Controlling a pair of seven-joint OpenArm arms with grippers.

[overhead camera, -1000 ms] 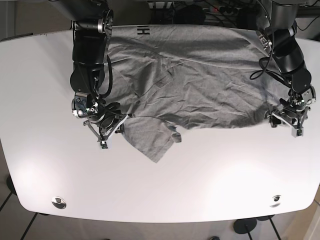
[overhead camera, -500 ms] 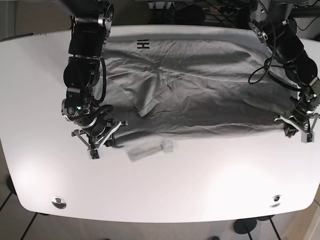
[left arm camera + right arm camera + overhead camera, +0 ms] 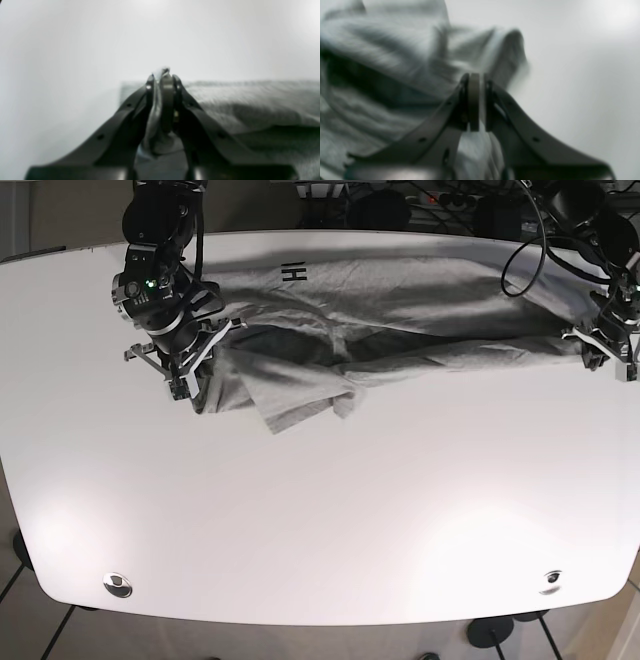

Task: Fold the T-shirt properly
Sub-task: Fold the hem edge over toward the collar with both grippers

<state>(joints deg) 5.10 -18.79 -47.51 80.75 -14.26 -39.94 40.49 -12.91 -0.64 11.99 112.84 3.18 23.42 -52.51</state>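
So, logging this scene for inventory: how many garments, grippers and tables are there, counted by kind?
T-shirt: 1
Grippers: 2, the left gripper and the right gripper
Table: 1
Total: 4

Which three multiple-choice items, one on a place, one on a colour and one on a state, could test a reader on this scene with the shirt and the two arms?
1. Where on the table does the shirt lie?
A. along the far edge
B. in the near half
C. hanging off the near edge

2. What colour is the shirt?
A. red
B. grey
C. yellow

3. How do the jaws of the left gripper stand?
A. wide open over bare table
B. shut on nothing
C. shut on shirt cloth

Answers:
1. A, since the base view shows the cloth stretched across the far part, with the near half bare.
2. B, as every view shows grey cloth.
3. C, because the left wrist view shows a strip of cloth pinched between the jaws; the right gripper also grips cloth.
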